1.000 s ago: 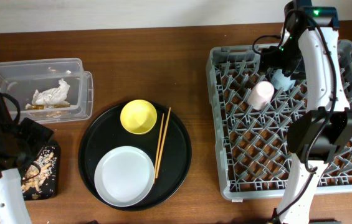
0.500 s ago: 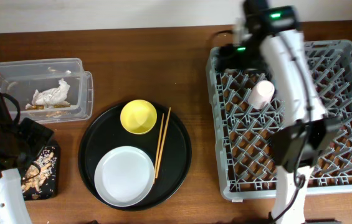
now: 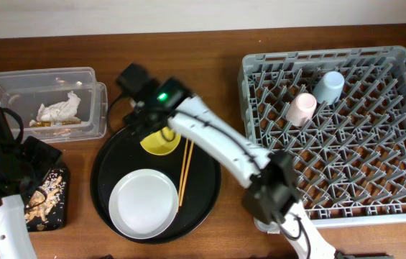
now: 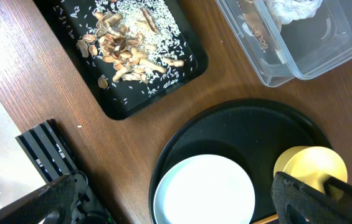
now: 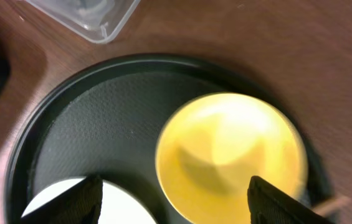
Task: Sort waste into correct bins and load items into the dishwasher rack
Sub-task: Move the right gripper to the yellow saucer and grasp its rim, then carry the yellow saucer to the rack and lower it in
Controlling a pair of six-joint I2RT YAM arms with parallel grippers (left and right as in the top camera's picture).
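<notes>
A large square grey plastic dishwasher rack (image 3: pixel 361 158) with rows of upright pegs fills the right side of the table. Near its far edge, a light blue cup (image 3: pixel 329 86) and a small pale pink cup (image 3: pixel 301 108) sit just beside each other among the pegs, the pink one tilted.

At the table's middle, a round black serving tray (image 3: pixel 204 173) carries a white-grey round plate (image 3: pixel 144 203), a small yellow bowl (image 5: pixel 228 155) beyond it, and a pair of thin wooden chopsticks (image 3: pixel 186 169) lying side by side to their right.

To the left, a clear rectangular plastic box (image 3: pixel 8 93) holds crumpled white paper (image 3: pixel 60 109) with gold-brown bits. Nearer the front, a flat black rectangular tray (image 4: pixel 88 68) holds beige crumbly food scraps (image 4: pixel 129 46) and scattered white grains.

The right gripper (image 5: pixel 176 186) hangs over the yellow bowl, its fingers spread wide and holding nothing. The left gripper (image 4: pixel 179 183) hovers near the tray of food scraps, fingers also wide apart and empty.
</notes>
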